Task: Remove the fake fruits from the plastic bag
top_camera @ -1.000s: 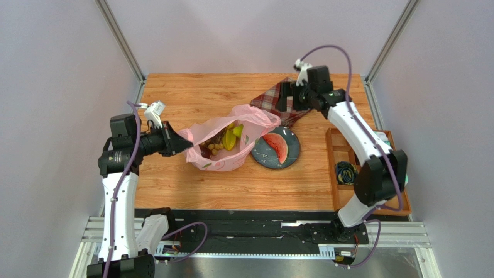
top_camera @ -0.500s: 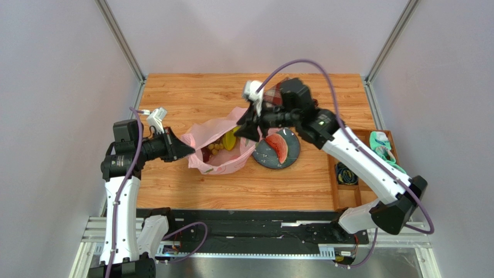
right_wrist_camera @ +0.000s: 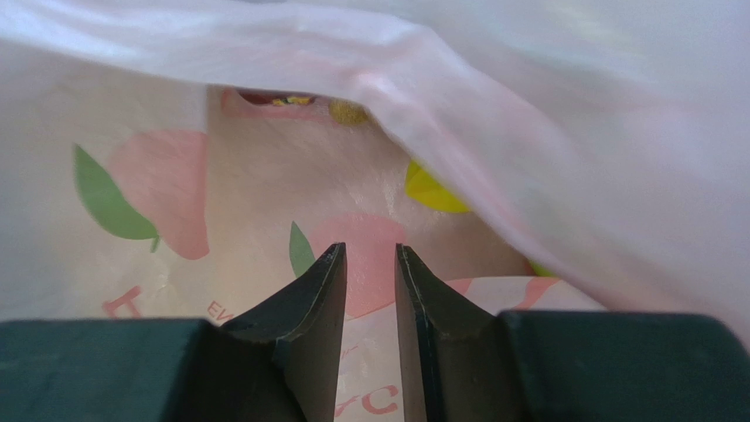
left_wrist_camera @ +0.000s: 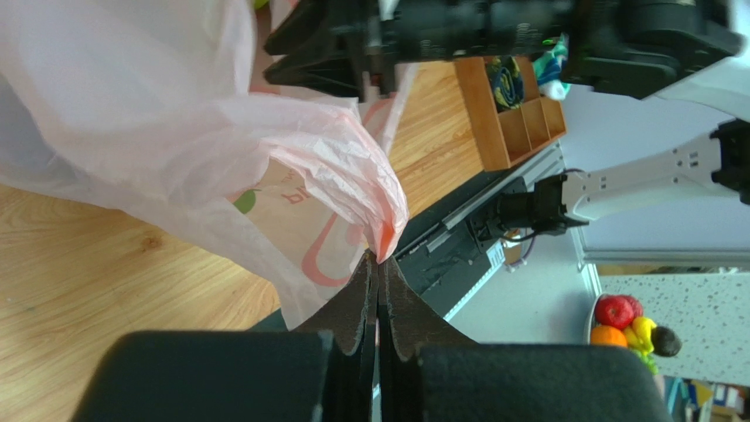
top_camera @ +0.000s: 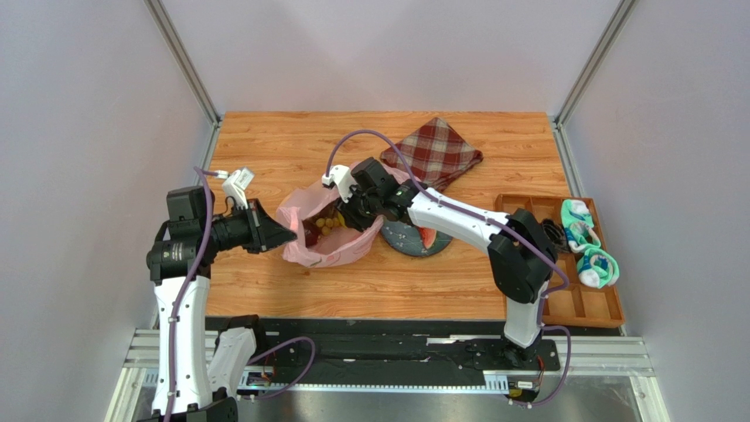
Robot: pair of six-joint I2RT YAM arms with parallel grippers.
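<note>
The pink plastic bag (top_camera: 333,248) lies left of the middle of the table, its mouth held up. My left gripper (top_camera: 280,230) is shut on its left edge, and the film bunches at the fingertips in the left wrist view (left_wrist_camera: 378,260). My right gripper (top_camera: 348,216) reaches into the bag's mouth from the right. Its jaws stand a little apart with nothing between them (right_wrist_camera: 370,251), over the printed bag wall (right_wrist_camera: 255,202). Fake fruits show inside: a yellowish grape bunch (top_camera: 323,225) and a yellow piece (right_wrist_camera: 430,188). A pink-red slice (top_camera: 429,237) lies on the dark plate (top_camera: 398,237).
A red plaid cloth (top_camera: 437,151) lies at the back. A wooden tray (top_camera: 581,305) on the right edge holds rolled socks, teal ones (top_camera: 588,260) and a dark one (top_camera: 549,231). The right arm spans over the plate.
The right arm swung from the plaid cloth forward and left into the bag's mouth, its jaws narrowing. The left gripper kept hold of the bag's edge and shifted slightly.
</note>
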